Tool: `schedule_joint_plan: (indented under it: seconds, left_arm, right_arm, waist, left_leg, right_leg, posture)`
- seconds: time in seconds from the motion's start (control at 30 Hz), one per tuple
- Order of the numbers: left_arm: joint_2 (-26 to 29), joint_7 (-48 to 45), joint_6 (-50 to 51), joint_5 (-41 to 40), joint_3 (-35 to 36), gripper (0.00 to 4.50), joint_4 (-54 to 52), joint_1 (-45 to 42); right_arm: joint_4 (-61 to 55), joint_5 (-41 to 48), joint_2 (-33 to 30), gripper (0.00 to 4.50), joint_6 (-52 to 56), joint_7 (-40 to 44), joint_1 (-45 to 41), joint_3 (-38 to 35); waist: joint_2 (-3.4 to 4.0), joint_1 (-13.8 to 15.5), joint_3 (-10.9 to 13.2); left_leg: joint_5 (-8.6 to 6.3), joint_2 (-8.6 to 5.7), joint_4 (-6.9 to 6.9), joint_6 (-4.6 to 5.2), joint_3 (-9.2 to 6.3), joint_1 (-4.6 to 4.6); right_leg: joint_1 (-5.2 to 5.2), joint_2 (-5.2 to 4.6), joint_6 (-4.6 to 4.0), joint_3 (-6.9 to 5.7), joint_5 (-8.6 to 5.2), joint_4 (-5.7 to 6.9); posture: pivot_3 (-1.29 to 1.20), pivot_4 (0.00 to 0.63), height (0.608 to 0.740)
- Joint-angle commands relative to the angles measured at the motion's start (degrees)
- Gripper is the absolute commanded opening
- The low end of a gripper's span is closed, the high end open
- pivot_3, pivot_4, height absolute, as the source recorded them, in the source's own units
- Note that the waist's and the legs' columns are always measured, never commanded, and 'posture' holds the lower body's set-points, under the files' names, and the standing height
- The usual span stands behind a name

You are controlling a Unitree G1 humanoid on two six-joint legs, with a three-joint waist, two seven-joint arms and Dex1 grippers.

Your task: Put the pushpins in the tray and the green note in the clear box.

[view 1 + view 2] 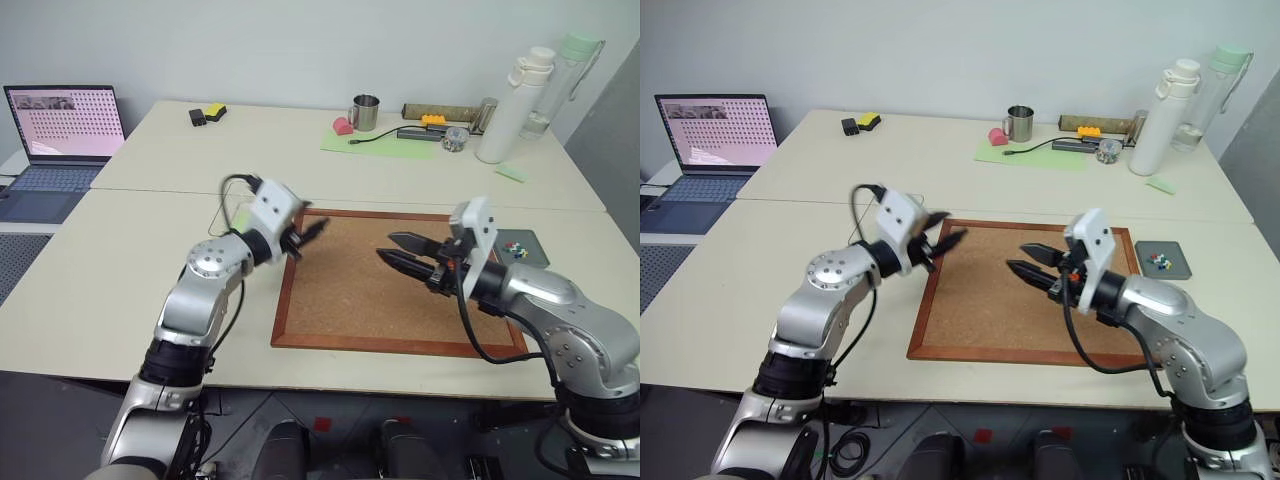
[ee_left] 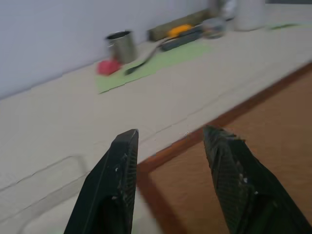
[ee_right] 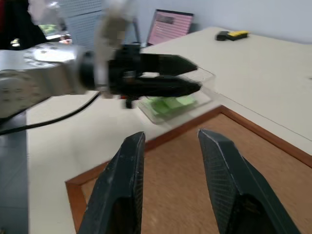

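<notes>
Green note [image 3: 171, 104] lies in clear box [image 3: 207, 78]; pushpins [image 1: 1158, 261] in tray [image 1: 1176, 270]; left gripper [image 1: 310, 235], right gripper [image 1: 397, 249] both parted, empty.

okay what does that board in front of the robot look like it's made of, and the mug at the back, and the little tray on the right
The board looks like cork in a reddish wood frame: speckled matte brown surface, smooth border. The mug seems to be bare metal, likely steel: grey and shiny. The tray appears to be dark grey plastic or rubber with a dull finish; the look leaves that open.
</notes>
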Motion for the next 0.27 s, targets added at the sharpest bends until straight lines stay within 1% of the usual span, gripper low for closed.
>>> schedule_joint_plan:
  seconds: [0.03, 0.17, 0.27]
  left_arm:
    - [6.4, -10.9, 5.2, -4.2, -4.2, 2.21, -9.1, 3.0]
    - [12.2, -16.2, 3.5, -2.9, -6.2, 2.21, -9.5, 4.8]
    - [13.1, -17.4, 1.9, -2.6, -5.8, 2.21, -7.0, 4.0]
  right_arm:
    - [-3.8, -0.8, -6.0, 1.75, 0.4, 2.1, 6.3, -3.6]
    - [-4.3, -1.8, -10.8, 1.75, -1.4, 4.8, 13.7, -6.5]
    - [-4.2, -2.4, -12.3, 1.75, -2.5, 5.4, 17.8, -9.2]
  waist:
    - [0.00, -0.1, 0.0]
    - [0.03, -0.2, 0.0]
    - [0.03, -0.1, 0.0]
  left_leg:
    - [0.00, -0.02, 0.01, 0.00, -0.01, 0.00]
    - [0.00, -0.01, -0.03, 0.01, 0.00, 0.11]
    - [0.00, 0.01, -0.03, 0.02, -0.03, 0.16]
  right_leg:
    - [0.00, 0.02, -0.01, -0.01, -0.01, 0.01]
    - [0.00, 0.12, -0.16, 0.00, -0.13, 0.04]
    - [0.04, 0.16, 0.04, -0.02, -0.30, 0.04]
  posture:
    - [0.00, 0.150, 0.740]
    - [0.00, 0.150, 0.740]
    - [0.00, 0.150, 0.740]
